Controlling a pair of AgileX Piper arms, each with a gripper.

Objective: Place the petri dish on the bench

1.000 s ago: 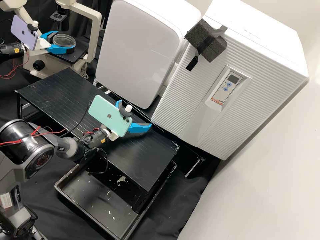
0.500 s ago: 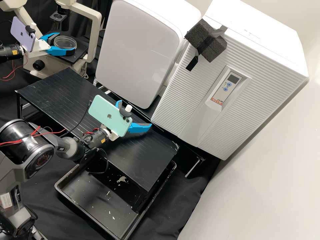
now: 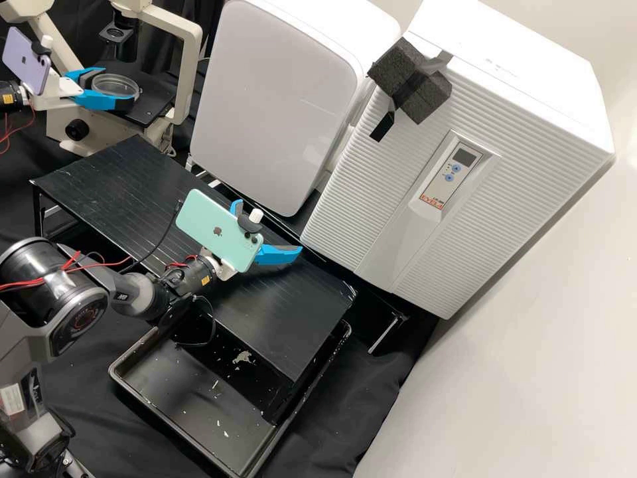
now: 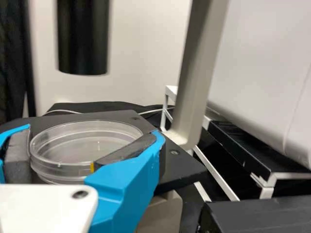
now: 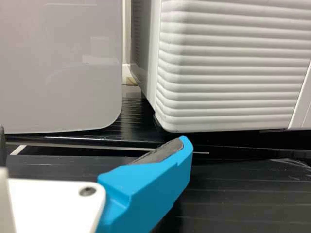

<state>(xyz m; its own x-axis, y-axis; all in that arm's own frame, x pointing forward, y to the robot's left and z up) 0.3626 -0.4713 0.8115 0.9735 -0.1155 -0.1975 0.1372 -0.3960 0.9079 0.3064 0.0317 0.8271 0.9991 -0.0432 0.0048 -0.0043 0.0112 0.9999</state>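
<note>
A pale wall (image 3: 531, 365); black drapes (image 3: 182, 9); a ridged white cabinet (image 3: 361, 192) beside a smooth-fronted white unit (image 3: 272, 106).

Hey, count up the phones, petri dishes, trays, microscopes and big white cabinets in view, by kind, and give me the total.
Phones: 2, a purple phone and a green phone
Petri dish: 1
Tray: 1
Microscope: 1
White cabinets: 2, a smooth cabinet and a ribbed cabinet
Total: 7

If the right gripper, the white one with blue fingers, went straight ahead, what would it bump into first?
Probably the low corner of the ribbed white cabinet. The right gripper also points near the smooth-fronted white cabinet; depth is unclear, so that could come first.
</note>
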